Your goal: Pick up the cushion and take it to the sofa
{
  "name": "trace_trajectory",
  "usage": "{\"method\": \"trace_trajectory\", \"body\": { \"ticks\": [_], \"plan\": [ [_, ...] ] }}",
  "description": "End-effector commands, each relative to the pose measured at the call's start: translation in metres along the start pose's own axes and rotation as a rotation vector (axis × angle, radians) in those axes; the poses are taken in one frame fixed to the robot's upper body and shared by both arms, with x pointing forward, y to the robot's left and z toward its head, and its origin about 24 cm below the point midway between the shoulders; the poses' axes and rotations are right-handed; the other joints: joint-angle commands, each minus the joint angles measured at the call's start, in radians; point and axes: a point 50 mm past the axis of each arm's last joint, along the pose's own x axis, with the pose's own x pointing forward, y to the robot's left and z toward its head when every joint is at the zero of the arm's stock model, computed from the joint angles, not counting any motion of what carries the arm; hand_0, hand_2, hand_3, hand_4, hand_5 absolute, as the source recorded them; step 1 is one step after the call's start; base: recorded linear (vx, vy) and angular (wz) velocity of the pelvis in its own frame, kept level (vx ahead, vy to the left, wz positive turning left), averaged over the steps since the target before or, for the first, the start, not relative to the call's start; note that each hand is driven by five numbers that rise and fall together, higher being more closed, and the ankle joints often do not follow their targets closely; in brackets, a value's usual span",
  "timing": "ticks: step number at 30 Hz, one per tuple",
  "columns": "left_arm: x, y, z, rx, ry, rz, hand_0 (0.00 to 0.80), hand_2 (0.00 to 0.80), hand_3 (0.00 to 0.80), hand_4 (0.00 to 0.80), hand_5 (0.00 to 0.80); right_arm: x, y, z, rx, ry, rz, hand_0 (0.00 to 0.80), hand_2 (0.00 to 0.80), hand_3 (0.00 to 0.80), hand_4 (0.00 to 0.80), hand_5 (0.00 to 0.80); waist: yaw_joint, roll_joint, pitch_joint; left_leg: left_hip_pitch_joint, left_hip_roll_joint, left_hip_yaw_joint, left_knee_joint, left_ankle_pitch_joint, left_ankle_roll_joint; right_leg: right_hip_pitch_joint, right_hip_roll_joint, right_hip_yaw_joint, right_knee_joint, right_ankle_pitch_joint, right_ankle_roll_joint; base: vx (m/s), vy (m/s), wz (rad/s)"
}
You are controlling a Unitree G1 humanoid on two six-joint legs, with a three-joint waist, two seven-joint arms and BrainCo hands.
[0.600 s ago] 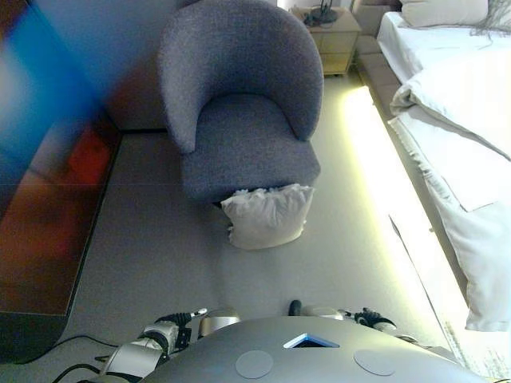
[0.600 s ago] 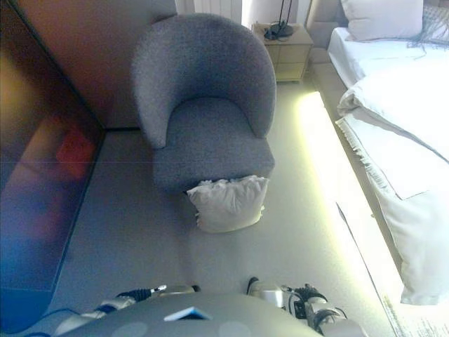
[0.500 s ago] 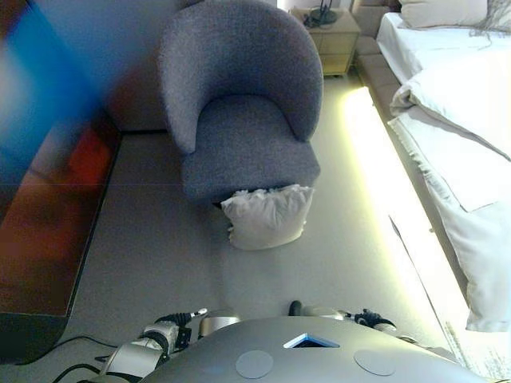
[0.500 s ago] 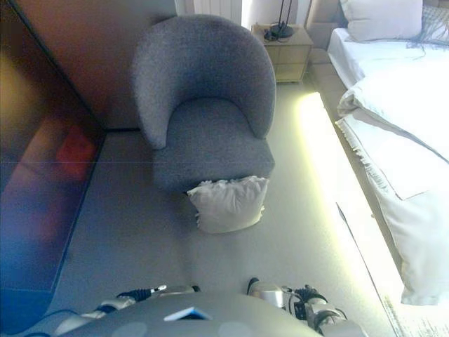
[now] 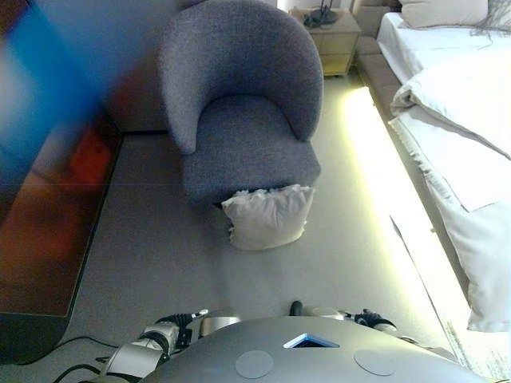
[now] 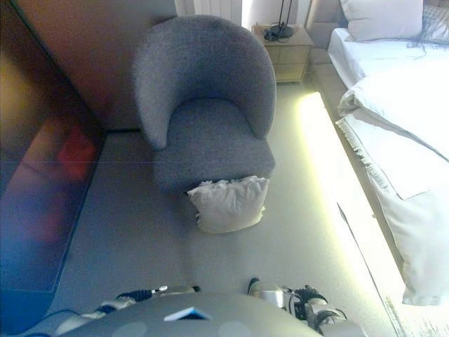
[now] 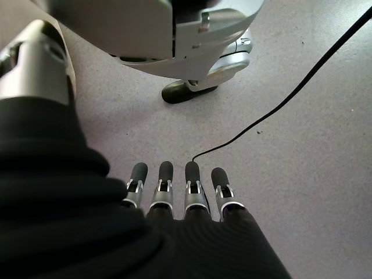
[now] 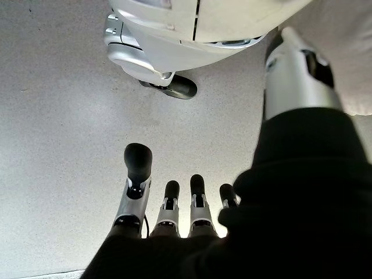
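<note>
A pale, crumpled cushion (image 5: 267, 216) lies on the grey carpet, leaning against the front of a grey tub armchair (image 5: 239, 104); both also show in the right eye view, the cushion (image 6: 228, 203) below the chair's seat. My left hand (image 7: 180, 197) hangs at my side with straight fingers over bare carpet and holds nothing. My right hand (image 8: 168, 215) hangs the same way, fingers straight, empty. Both hands are well short of the cushion. No sofa other than the armchair shows.
A bed with white bedding (image 5: 463, 120) runs along the right, with a lit strip (image 5: 375, 159) at its base. A wooden nightstand (image 5: 329, 36) stands behind the chair. A dark reflective panel (image 5: 48, 175) lines the left. A black cable (image 7: 279, 107) lies on the carpet.
</note>
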Motion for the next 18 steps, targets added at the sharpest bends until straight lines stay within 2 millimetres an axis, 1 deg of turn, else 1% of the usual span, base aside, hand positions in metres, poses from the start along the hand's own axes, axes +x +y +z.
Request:
{"method": "trace_trajectory", "body": {
  "ticks": [1, 11, 14, 16, 17, 18],
  "plan": [
    [-0.001, -0.003, 0.013, 0.04, -0.008, 0.011, 0.0, 0.0, 0.0, 0.0, 0.0, 0.001, 0.002, 0.022, -0.014, -0.03, 0.003, 0.0, 0.0, 0.0, 0.0, 0.0, -0.006, -0.043, 0.032, -0.012, -0.046, -0.012, 0.004, -0.075, 0.036, 0.02, -0.046, -0.002, 0.013, -0.046, 0.072, 0.019, -0.041, 0.0],
    [-0.001, 0.0, 0.012, 0.022, -0.002, 0.024, 0.0, 0.0, 0.0, 0.0, 0.0, 0.0, 0.002, 0.026, -0.037, -0.043, 0.003, 0.0, 0.0, 0.0, 0.0, 0.0, -0.005, -0.044, 0.043, -0.006, -0.029, -0.006, 0.004, -0.071, 0.029, 0.024, -0.028, -0.001, 0.018, -0.057, 0.061, 0.027, -0.081, 0.0],
    [-0.001, 0.0, 0.013, 0.002, -0.008, 0.027, 0.0, 0.0, 0.0, 0.0, 0.0, 0.0, 0.0, 0.03, -0.042, -0.055, 0.005, 0.0, 0.0, 0.0, 0.0, 0.0, -0.001, -0.048, 0.053, -0.006, -0.011, -0.005, 0.027, -0.063, 0.02, 0.023, -0.02, 0.001, 0.031, -0.063, 0.048, 0.021, -0.122, 0.0],
    [-0.001, 0.0, 0.016, -0.023, -0.022, 0.034, 0.0, 0.0, 0.0, 0.0, 0.0, 0.0, 0.0, 0.033, -0.047, -0.064, 0.006, 0.0, 0.0, 0.0, 0.0, 0.0, 0.0, -0.057, 0.063, -0.028, 0.007, -0.005, 0.097, -0.074, 0.012, 0.013, -0.023, 0.004, 0.047, -0.065, 0.037, -0.011, -0.134, 0.01],
    [-0.001, 0.001, 0.019, -0.052, -0.04, 0.045, 0.0, 0.0, 0.0, 0.0, 0.0, 0.0, -0.002, 0.038, -0.051, -0.077, 0.005, 0.0, 0.0, 0.0, 0.0, 0.0, 0.005, -0.074, 0.08, -0.065, 0.019, -0.003, 0.207, -0.09, 0.012, 0.001, -0.034, 0.002, 0.069, -0.064, 0.025, -0.028, -0.167, 0.01],
    [-0.002, 0.002, 0.022, -0.063, -0.054, 0.047, 0.0, 0.0, 0.0, 0.0, 0.0, 0.0, -0.003, 0.041, -0.055, -0.085, 0.001, 0.0, 0.0, 0.0, 0.0, 0.0, 0.01, -0.085, 0.093, -0.104, 0.027, -0.005, 0.291, -0.089, 0.013, -0.005, -0.04, 0.003, 0.082, -0.064, 0.014, -0.028, -0.186, -0.01]
  ]
}}
